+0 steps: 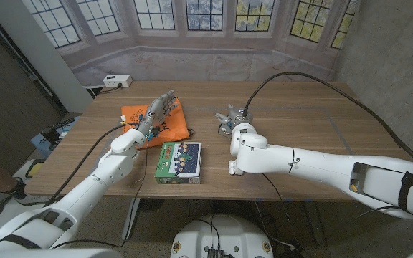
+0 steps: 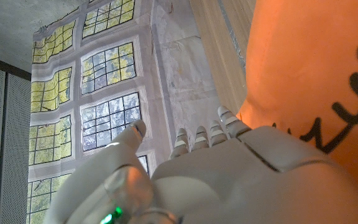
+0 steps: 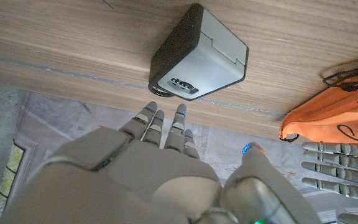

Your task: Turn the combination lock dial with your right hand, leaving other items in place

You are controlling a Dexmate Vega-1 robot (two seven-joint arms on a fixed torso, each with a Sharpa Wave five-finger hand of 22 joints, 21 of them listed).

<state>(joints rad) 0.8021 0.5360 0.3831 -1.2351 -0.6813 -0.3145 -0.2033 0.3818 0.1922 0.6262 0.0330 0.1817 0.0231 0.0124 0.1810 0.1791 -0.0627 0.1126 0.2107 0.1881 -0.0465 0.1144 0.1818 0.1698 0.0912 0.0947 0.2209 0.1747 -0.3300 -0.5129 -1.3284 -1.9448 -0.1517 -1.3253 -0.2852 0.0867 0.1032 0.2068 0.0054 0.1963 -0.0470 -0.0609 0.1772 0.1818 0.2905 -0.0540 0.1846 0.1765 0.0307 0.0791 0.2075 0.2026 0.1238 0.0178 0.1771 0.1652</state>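
The combination lock (image 3: 199, 56), judged small, rigid and liable to slide on the table (image 1: 314, 129), is best pinched at its dial wheels (image 3: 183, 84) by the right hand (image 3: 160, 180), whose fingers (image 3: 166, 124) are held loosely apart, empty.

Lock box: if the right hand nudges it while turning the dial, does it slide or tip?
The lock box looks squat and lies broad side down, so tipping seems unlikely. Its smooth shell on the bare table would probably slide if pushed. It looks rigid; the right hand is not yet touching it.

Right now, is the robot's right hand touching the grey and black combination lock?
No, the right hand hovers with its fingertips just short of the lock.
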